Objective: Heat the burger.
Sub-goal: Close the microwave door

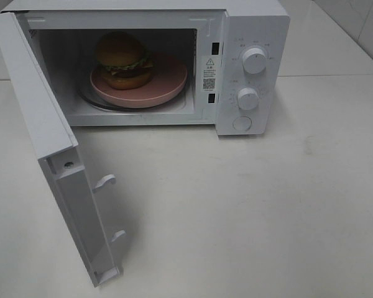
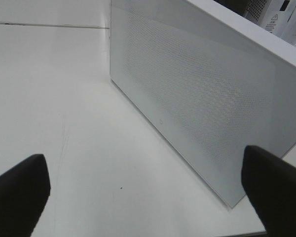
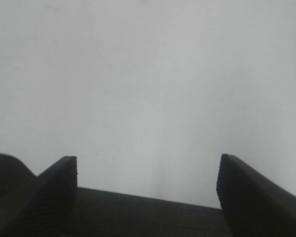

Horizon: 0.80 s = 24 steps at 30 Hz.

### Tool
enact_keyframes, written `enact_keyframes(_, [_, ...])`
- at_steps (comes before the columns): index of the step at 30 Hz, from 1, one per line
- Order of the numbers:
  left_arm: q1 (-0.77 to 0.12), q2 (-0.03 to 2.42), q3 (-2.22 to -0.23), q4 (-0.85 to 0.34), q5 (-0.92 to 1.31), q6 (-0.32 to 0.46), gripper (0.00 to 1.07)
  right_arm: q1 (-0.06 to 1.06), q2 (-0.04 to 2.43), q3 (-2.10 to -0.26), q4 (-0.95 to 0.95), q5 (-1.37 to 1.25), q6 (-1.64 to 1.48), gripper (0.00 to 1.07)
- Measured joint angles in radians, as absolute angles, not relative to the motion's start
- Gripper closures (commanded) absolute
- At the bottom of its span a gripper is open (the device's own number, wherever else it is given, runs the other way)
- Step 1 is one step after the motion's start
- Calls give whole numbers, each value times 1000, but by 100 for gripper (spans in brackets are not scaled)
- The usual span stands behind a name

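The burger (image 1: 123, 59), a glossy brown bun over frilled green lettuce and a dark patty, sits on a smooth round pink plate (image 1: 171, 79) inside the boxy white microwave (image 1: 267, 37). Its door (image 1: 40, 112) stands wide open above the matte white table (image 1: 248, 205). The left gripper (image 2: 144, 165) points toward the door's finely perforated outer panel, dark fingers spread wide. The right gripper (image 3: 147, 165) faces a plain white surface, its ribbed fingers likewise wide, gripping nothing.
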State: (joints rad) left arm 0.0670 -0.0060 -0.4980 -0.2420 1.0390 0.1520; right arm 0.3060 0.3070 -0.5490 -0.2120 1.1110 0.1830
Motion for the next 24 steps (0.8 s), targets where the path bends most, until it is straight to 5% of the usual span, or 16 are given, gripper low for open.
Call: enact_keyframes(24, [67, -6, -498, -241, 1039, 152, 9, 111, -4, -512, -165, 1052, 184, 31])
